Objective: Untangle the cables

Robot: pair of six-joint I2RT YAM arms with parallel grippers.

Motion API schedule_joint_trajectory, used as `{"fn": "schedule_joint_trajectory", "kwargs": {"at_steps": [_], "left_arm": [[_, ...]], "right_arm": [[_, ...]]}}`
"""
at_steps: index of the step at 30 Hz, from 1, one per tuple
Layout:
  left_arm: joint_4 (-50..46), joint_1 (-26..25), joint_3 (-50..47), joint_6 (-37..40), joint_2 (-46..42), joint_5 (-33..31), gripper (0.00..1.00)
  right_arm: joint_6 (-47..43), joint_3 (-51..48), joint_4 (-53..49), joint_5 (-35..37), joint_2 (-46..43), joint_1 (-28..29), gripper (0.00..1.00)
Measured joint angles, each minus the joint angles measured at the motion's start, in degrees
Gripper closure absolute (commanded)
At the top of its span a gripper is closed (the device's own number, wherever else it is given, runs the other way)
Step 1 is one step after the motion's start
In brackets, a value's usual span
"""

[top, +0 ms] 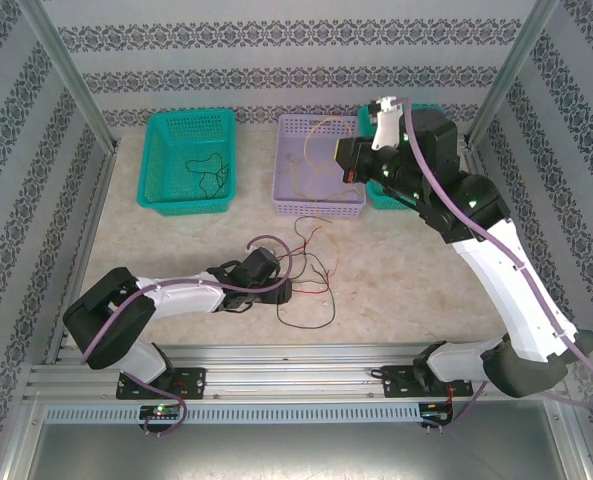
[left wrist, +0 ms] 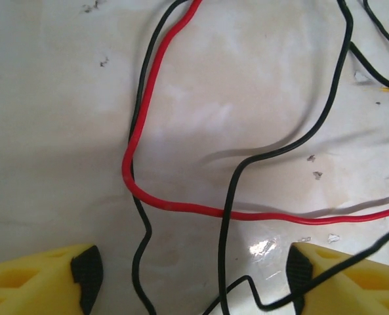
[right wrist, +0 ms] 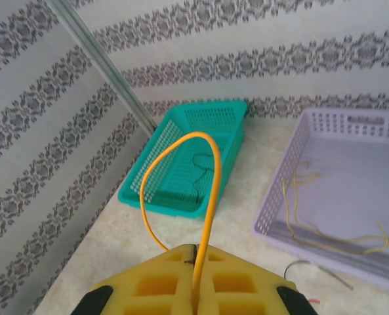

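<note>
1. Starting nearest us, the left wrist view shows the left gripper (left wrist: 193,279) with its yellow fingers (left wrist: 43,279) spread wide over the table (left wrist: 50,98). Strands of black wire (left wrist: 136,262) pass between the tips, and one crosses in front of a fingertip.
2. That same close view lets us follow the red wire (left wrist: 181,207). It drops from the top edge, bends sharply, then runs sideways to the right edge, crossing the black strands.
3. From the top view we see what the wrist cannot: the whole tangle (top: 311,270) lies loose on the table just beyond the left gripper (top: 276,285). Its long axis runs from near to far, toward the purple basket (top: 281,170).
4. Farther off, the right gripper (top: 348,160) hangs above that basket. In its own wrist view the right gripper's fingers are closed on a yellow wire (right wrist: 181,141), which stands up as a tall loop arching leftward.
5. Farthest, the green basket (right wrist: 148,180) holds one thin black strand (right wrist: 197,167). More yellow wires (right wrist: 325,230) lie along the purple basket's floor.
</note>
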Motion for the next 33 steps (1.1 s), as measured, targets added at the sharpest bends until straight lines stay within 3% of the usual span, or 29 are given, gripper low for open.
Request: {"fn": "schedule_joint_trajectory", "kwargs": {"at_steps": [8,17,27,33], "left_arm": [[0.98,0.04,-1.42,0.2,-0.5,-1.86,0.53],[2.97,0.04,-3.3,-0.2,-1.16,-3.21,0.63],[4.39,0.11,-4.57,-0.57,-1.86,-3.72,0.75],[5.88,0.11,-5.42,-0.81,-2.23,-3.56,0.83]], "right_arm": [[-4.11,20.24,-6.69,-1.9,11.3,-5.6,1.0],[-6.03,50.75,-14.75,-5.75,32.94,-11.21,1.0],[-5.27,52.48,-12.94,-9.77,44.02,-17.2,1.0],[-5.05,48.92,-12.72,-10.38,52.85,-17.18,1.0]]}}
